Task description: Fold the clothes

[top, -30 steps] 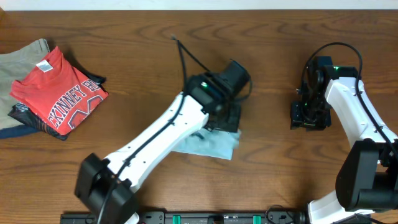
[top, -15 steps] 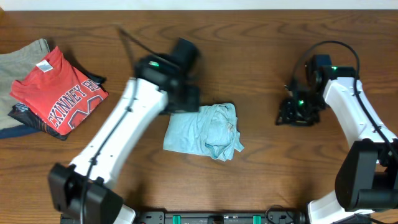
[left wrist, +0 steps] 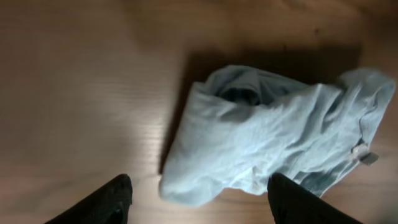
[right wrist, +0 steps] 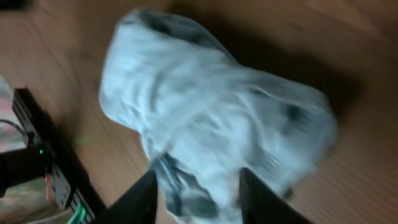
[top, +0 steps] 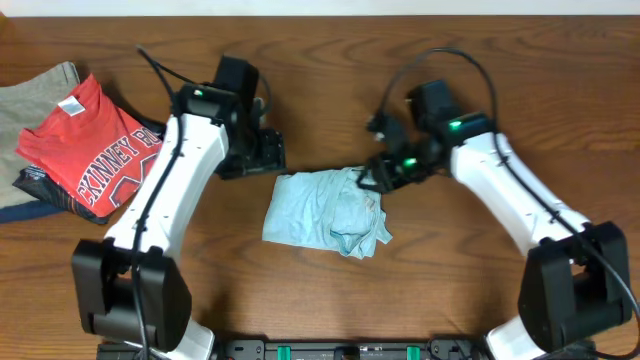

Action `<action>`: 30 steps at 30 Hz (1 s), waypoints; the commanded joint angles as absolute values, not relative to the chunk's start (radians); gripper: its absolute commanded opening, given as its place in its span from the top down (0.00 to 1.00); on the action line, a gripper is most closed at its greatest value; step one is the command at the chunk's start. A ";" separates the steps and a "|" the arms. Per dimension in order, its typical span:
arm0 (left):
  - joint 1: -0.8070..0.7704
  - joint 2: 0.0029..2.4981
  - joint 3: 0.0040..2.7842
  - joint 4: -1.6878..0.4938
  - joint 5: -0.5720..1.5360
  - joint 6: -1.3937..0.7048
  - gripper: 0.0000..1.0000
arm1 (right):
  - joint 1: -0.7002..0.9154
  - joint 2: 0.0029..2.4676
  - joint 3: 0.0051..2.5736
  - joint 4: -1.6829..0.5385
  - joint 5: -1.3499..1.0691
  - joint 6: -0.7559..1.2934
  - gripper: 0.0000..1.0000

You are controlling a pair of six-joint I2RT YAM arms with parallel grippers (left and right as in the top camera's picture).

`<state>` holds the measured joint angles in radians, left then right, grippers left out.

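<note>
Since the left gripper [top: 262, 155] has backed off to the far left, fingers apart and empty, and the right gripper [top: 378, 172] has swung in over the right edge of the crumpled blue shirt [top: 325, 210] mid-table, fingers also apart, a fresh grasp seems due.

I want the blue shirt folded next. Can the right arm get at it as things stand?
Probably yes. The right tool hovers open over the upper right corner of the blue shirt with nothing between them; the left tool sits off its upper left corner, out of the way.
</note>
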<state>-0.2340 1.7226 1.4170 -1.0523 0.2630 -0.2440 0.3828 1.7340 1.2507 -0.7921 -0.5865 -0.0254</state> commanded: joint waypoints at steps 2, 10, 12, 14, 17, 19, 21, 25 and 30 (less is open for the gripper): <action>-0.240 1.737 1.330 -0.981 0.333 -0.168 0.29 | 0.467 1.729 1.248 -0.735 -0.535 0.109 0.76; -0.246 1.740 1.155 -0.765 0.332 -0.168 0.28 | 0.513 1.810 1.247 -0.729 -0.534 0.153 0.82; -0.250 1.742 1.111 -0.700 0.332 -0.169 0.28 | 0.516 1.841 1.246 -0.733 -0.534 0.153 0.84; -0.253 1.747 1.061 -0.627 0.331 -0.170 0.28 | 0.517 1.877 1.246 -0.739 -0.534 0.153 0.86; -0.255 1.767 1.011 -0.558 0.328 -0.180 0.28 | 0.517 1.942 1.246 -0.764 -0.504 0.153 0.88; -0.255 1.789 1.001 -0.550 0.327 -0.181 0.28 | 0.517 1.982 1.246 -0.794 -0.443 0.160 0.92; -0.255 1.808 0.999 -0.568 0.312 -0.186 0.28 | 0.516 2.019 1.246 -0.834 -0.349 0.204 0.92; -0.254 1.826 0.999 -0.612 0.231 -0.234 0.28 | 0.505 2.080 1.246 -0.898 -0.147 0.302 0.92; -0.255 1.826 0.999 -0.656 0.221 -0.399 0.28 | 0.469 2.088 1.248 -0.855 0.007 0.310 0.88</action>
<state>-0.2581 1.7889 1.0153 -0.6231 0.2924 -0.2737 0.5102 2.0129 1.2823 -0.8806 -0.3622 0.2676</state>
